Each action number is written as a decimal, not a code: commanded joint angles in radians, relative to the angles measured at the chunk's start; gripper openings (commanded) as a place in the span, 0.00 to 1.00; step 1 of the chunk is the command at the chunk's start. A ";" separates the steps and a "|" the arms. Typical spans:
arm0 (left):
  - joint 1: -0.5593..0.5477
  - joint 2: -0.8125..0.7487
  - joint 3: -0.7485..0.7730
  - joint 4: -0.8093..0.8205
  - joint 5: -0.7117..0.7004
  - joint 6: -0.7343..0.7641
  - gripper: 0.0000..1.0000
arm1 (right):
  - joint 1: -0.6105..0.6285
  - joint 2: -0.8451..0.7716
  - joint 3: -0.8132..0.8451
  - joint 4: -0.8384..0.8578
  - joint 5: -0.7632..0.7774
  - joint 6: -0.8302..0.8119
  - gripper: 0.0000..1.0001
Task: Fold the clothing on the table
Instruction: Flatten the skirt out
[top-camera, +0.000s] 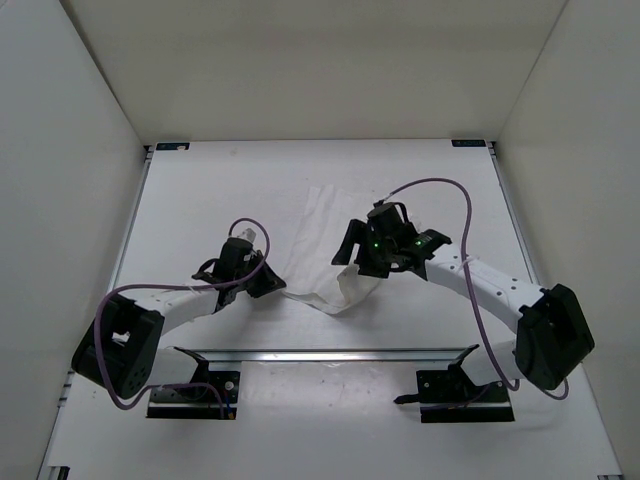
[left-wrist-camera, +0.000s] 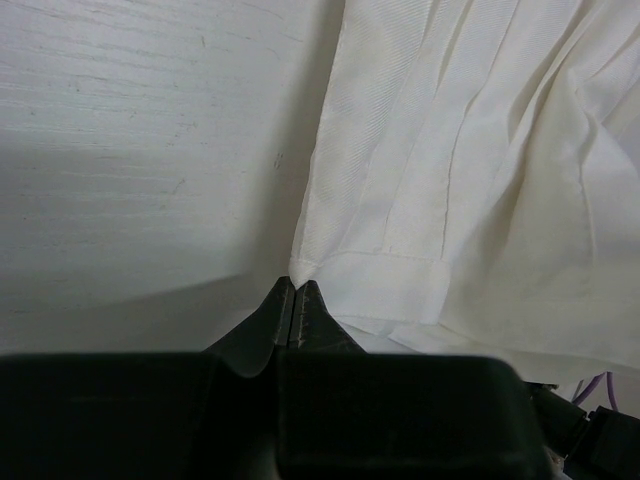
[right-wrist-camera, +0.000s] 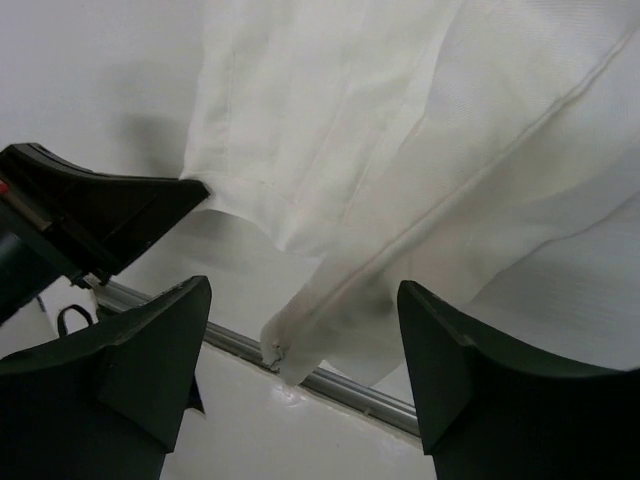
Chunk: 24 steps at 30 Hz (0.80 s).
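The white pleated clothing (top-camera: 330, 225) lies rumpled mid-table between the two arms. Its hemmed near corner is pinched in my left gripper (left-wrist-camera: 297, 286), whose jaws are shut tight on it. In the top view that gripper (top-camera: 279, 290) sits at the cloth's lower left. My right gripper (right-wrist-camera: 305, 305) hovers open over the cloth's near edge, with a loose seamed corner (right-wrist-camera: 288, 352) hanging between its fingers (right-wrist-camera: 160, 335) and touching neither. From above, the right gripper (top-camera: 352, 262) covers the cloth's right side.
A silver rail (top-camera: 330, 353) runs across the near part of the table (top-camera: 200, 200), also seen under the right gripper (right-wrist-camera: 352, 387). White enclosure walls (top-camera: 70, 150) stand at left, right and back. Purple cables (top-camera: 440, 185) loop over both arms.
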 joint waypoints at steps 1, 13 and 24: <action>0.001 -0.047 -0.014 0.013 0.002 0.015 0.00 | 0.017 0.023 0.063 -0.071 0.037 -0.017 0.71; 0.021 -0.039 0.009 -0.003 -0.005 0.041 0.00 | -0.028 0.001 0.099 -0.151 0.080 -0.038 0.01; 0.106 0.020 0.383 -0.161 0.029 0.169 0.00 | -0.415 -0.175 0.017 -0.112 -0.189 -0.245 0.00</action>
